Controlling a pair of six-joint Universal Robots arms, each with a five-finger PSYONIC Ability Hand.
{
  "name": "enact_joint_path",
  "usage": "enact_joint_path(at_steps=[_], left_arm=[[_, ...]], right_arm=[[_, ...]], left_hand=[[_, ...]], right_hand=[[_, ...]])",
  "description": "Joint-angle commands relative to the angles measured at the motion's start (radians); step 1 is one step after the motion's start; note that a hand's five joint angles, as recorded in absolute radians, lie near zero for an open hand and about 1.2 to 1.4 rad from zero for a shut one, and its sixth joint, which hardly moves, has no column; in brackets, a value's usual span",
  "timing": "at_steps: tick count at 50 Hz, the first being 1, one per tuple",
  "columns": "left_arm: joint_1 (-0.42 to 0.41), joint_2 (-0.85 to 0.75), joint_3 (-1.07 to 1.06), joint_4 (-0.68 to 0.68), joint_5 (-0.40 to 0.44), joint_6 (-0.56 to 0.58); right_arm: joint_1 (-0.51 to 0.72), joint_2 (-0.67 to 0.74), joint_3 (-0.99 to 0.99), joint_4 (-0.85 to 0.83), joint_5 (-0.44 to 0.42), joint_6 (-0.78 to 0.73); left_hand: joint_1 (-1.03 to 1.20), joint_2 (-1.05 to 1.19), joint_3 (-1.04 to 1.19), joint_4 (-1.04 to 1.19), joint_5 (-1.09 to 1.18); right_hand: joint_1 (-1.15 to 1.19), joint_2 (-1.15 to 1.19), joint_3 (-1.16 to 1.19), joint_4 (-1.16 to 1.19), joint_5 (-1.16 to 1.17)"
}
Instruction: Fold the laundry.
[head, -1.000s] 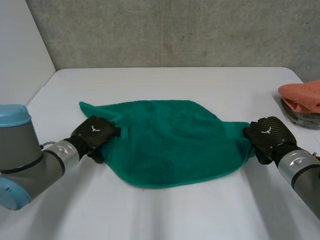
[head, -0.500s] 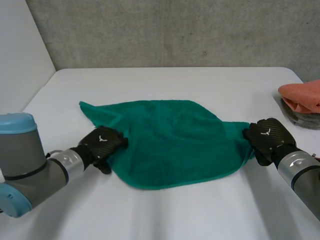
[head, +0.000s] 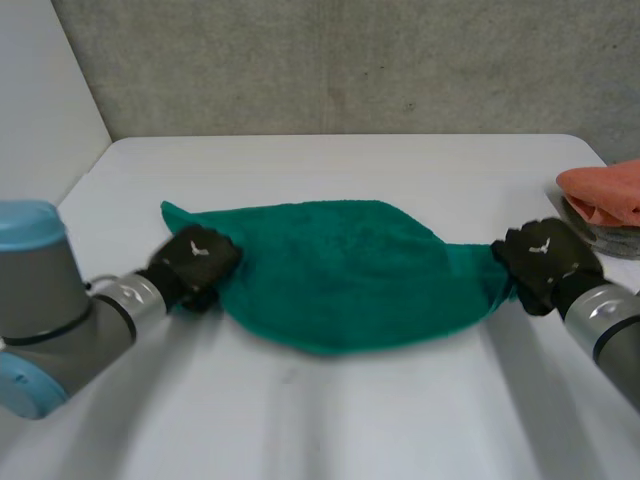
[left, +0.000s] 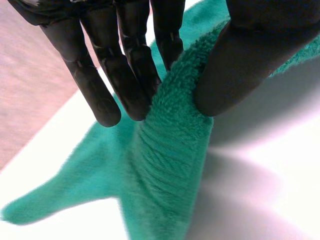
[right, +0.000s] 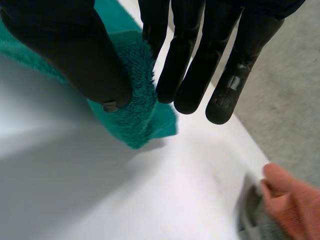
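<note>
The left arm (head: 60, 310) reaches in from the near left side of the white table (head: 330, 420). Its left hand (head: 195, 258) sits on the left edge of the green towel (head: 340, 280), a little nearer than the towel's pointed far-left corner. In the left wrist view the left hand (left: 250, 50) grips that edge. A thick fold of the towel (left: 165, 170) rises from the table and is pinched between the thumb on one side and the straight fingers (left: 127, 75) on the other. The corner lies flat on the table beyond the fingertips.

The towel is spread across the middle of the table, stretched between the two hands. Its far edge arches upward and its near edge curves toward the camera.

The right hand (head: 540, 258) is at the towel's right end, where the cloth narrows to a bunched tip. In the right wrist view the right hand (right: 75, 55) holds this tip. The thumb presses the towel (right: 135, 110) against the nearest of the fingers (right: 190, 65), while the other fingers stand straight beside it.

At the table's far right edge, well apart from the towel, an orange cloth (head: 605, 192) lies on top of a grey stack (head: 600, 232). The right wrist view shows both beyond the fingertips, the orange cloth (right: 292, 200) and the grey stack (right: 255, 220) beneath it.
</note>
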Motion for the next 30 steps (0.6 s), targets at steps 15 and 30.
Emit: enact_joint_path(at_steps=[15,30], left_arm=[[0.026,0.346,-0.061,-0.322,-0.121,0.035],[-0.046,-0.125,0.531,-0.139,-0.310,0.047]], right_arm=[[0.013,0.012,-0.420,0.747,0.026,-0.285],[0.137,0.431,-0.952,0.430,0.127,-0.083]], left_hand=[[0.292,0.205,0.212,0.202,0.262],[0.292,0.205,0.212,0.202,0.262]], right_hand=[[0.417,0.220,0.214,0.207,0.239],[0.417,0.220,0.214,0.207,0.239]])
